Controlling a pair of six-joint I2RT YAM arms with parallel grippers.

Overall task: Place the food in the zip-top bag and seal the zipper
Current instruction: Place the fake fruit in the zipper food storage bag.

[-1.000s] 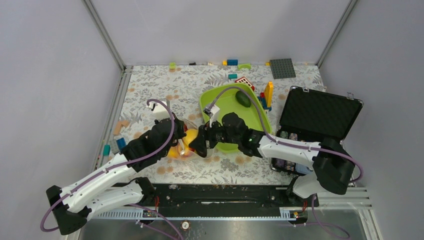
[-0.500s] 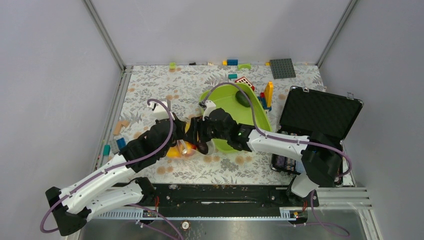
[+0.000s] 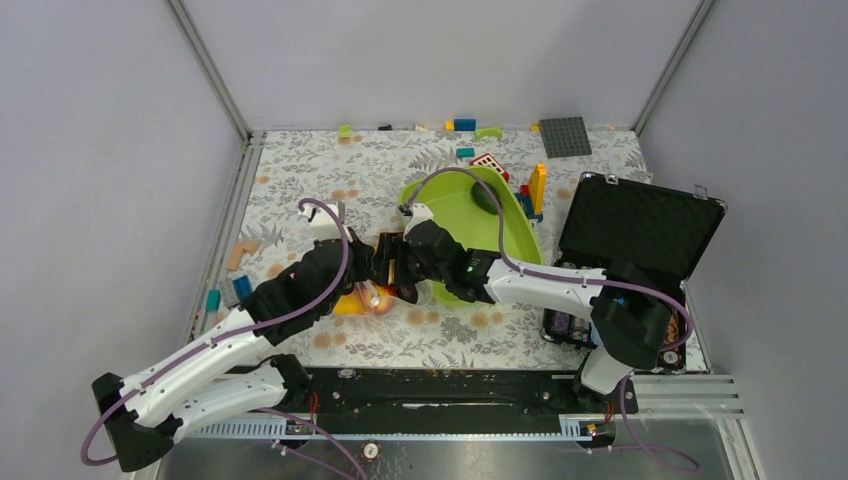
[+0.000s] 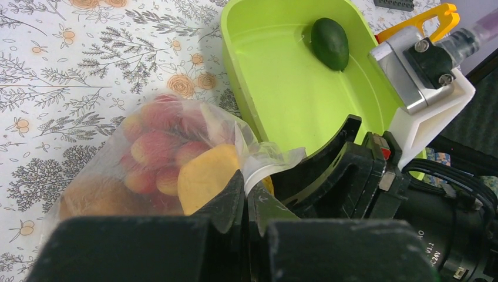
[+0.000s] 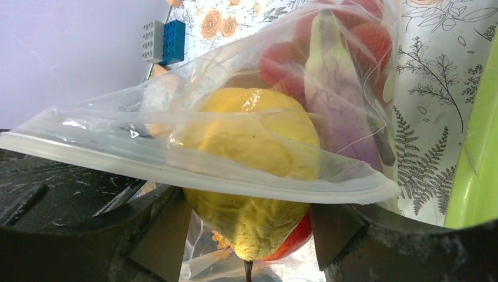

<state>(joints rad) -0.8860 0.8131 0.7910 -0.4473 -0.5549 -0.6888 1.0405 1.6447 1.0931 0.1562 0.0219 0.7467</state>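
The zip-top bag point(image 3: 362, 300) lies on the flowered table left of the lime-green tray point(image 3: 522, 228). It holds a red grape bunch point(image 4: 155, 147), a purple eggplant point(image 5: 337, 111) and brownish fruit. My left gripper point(image 4: 246, 189) is shut on the bag's mouth edge at the zipper point(image 4: 275, 169). My right gripper point(image 5: 249, 235) is at the bag's mouth, its fingers on both sides of a yellow pear with a red fruit behind it. The pear sits half under the zipper strip point(image 5: 176, 167). A dark green fruit point(image 3: 487, 197) lies in the tray.
An open black case point(image 3: 640, 230) stands at the right. Stacked building blocks point(image 3: 535, 190) stand behind the tray, a grey baseplate point(image 3: 565, 136) lies at the back, and loose blocks point(image 3: 240, 285) lie at the left. Both arms meet over the bag.
My right gripper has shifted a little and turned at the bag's mouth. My left gripper has kept its hold on the bag.
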